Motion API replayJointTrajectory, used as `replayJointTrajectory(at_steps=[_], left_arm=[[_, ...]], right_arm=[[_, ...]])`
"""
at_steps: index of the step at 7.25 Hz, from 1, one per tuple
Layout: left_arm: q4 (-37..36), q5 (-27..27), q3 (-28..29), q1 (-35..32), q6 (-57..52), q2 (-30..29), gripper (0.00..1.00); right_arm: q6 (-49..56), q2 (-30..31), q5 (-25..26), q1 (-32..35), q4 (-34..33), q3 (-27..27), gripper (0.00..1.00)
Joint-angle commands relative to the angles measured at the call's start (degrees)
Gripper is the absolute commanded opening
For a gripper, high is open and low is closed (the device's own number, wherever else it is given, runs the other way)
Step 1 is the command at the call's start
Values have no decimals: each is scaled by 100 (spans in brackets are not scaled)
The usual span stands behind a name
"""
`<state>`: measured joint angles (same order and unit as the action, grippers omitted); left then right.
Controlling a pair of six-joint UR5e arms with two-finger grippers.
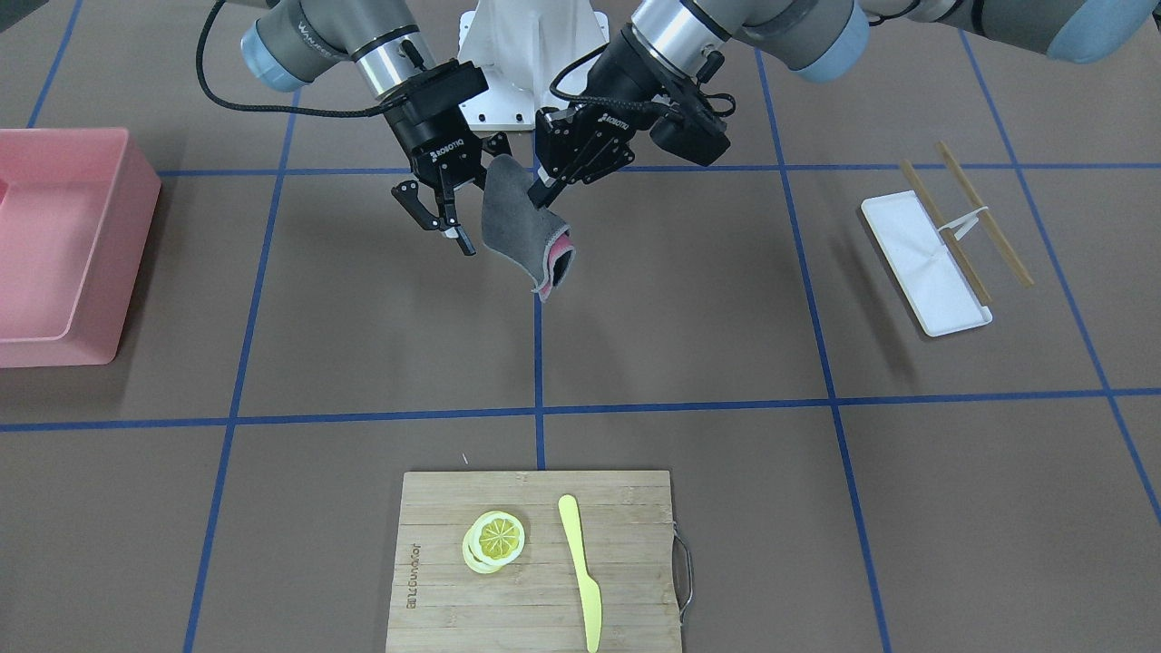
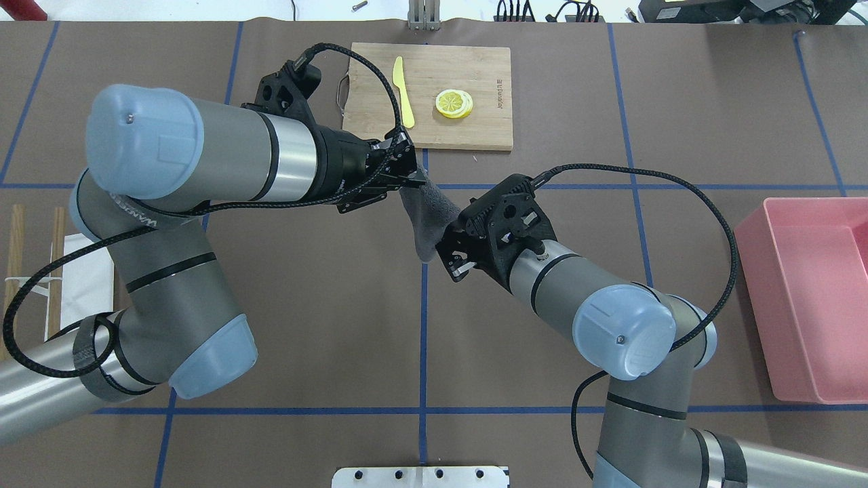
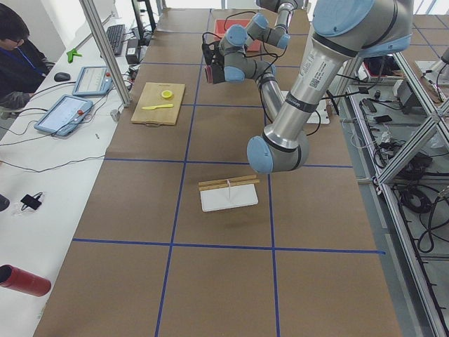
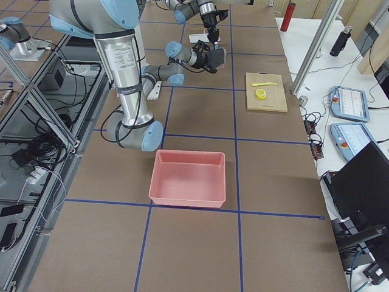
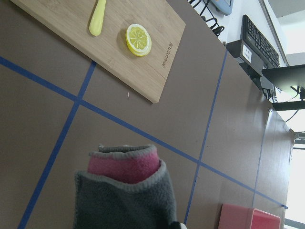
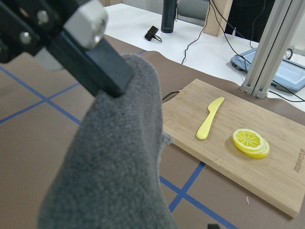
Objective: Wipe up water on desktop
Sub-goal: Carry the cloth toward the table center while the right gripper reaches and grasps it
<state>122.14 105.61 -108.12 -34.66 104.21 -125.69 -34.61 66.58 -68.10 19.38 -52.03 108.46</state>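
A brown tabletop [image 1: 689, 308] ruled into large rectangles by blue tape lines fills the workcell, with two grey robot arms leaning in over its middle. The left end effector [image 1: 542, 195] is pinched tight on the top edge of a grey cloth [image 1: 521, 227], which hangs folded in the air above the central tape line and shows a pink inner face at its lower end. The right end effector [image 1: 440, 222] sits just beside the cloth with its fingers spread wide and the cloth's edge between them; its wrist camera looks straight at the cloth's grey side.

At the operators' edge of the tabletop lies a bamboo cutting board [image 1: 535, 562] carrying a stack of lemon slices [image 1: 494, 540] and a yellow knife [image 1: 580, 571], the two set apart from each other. A pink bin [image 1: 54, 245] stands off to the robot's right. A white tray [image 1: 925, 263] lies off to its left, with two wooden sticks [image 1: 984, 213] resting along one long side of it. In the left side view, an operator [image 3: 17, 49] sits at a white bench alongside.
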Motion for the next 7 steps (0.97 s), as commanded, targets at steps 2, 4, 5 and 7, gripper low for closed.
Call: replayJointTrajectory(at_steps=[2, 4, 5, 7], left_arm=[[3, 3, -69, 47, 2, -9, 0], [3, 3, -52, 47, -6, 0, 0], [3, 3, -34, 47, -15, 9, 0], [3, 47, -34, 38, -94, 70, 30]], right_arm=[[103, 13, 16, 4, 0, -1, 21], [104, 39, 34, 30, -17, -1, 0], [95, 48, 25, 39, -18, -1, 0], [86, 57, 34, 57, -18, 8, 0]])
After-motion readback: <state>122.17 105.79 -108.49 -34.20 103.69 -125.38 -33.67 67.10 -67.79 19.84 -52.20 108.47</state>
